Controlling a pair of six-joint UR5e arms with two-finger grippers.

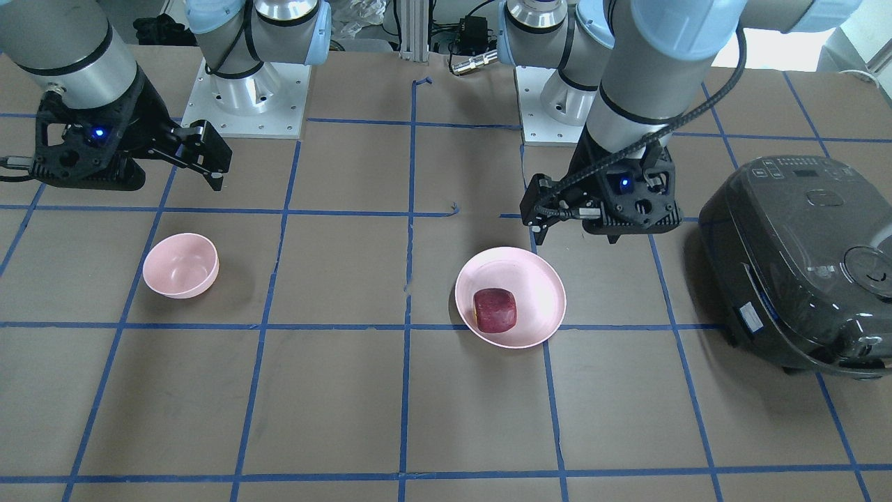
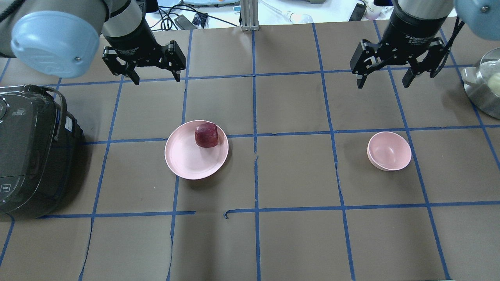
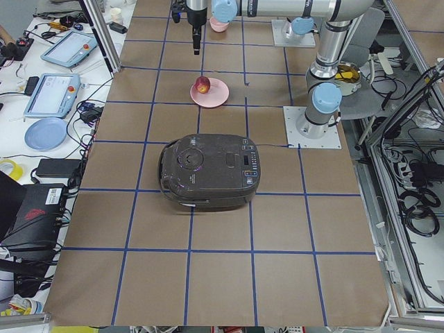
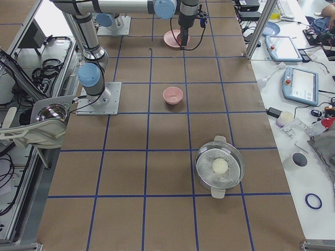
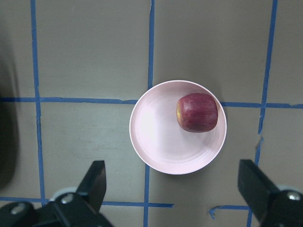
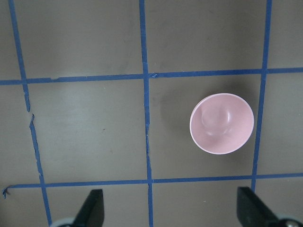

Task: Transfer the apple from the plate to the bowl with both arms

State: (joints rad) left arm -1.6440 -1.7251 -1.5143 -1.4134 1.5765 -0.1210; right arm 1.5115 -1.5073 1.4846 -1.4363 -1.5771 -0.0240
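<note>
The dark red apple (image 2: 206,135) lies on the far right part of the wide pink plate (image 2: 187,160), left of the table's middle. It also shows in the left wrist view (image 5: 197,112) on the plate (image 5: 156,137). The small pink bowl (image 2: 388,151) stands empty on the right and shows in the right wrist view (image 6: 221,123). My left gripper (image 2: 156,78) is open and empty, hovering above the table beyond the plate. My right gripper (image 2: 383,82) is open and empty, hovering beyond the bowl.
A dark rice cooker (image 2: 27,148) stands at the table's left end, close to the plate's side. A steel pot (image 2: 484,89) with a pale round thing inside stands at the far right edge. Blue tape lines grid the brown table.
</note>
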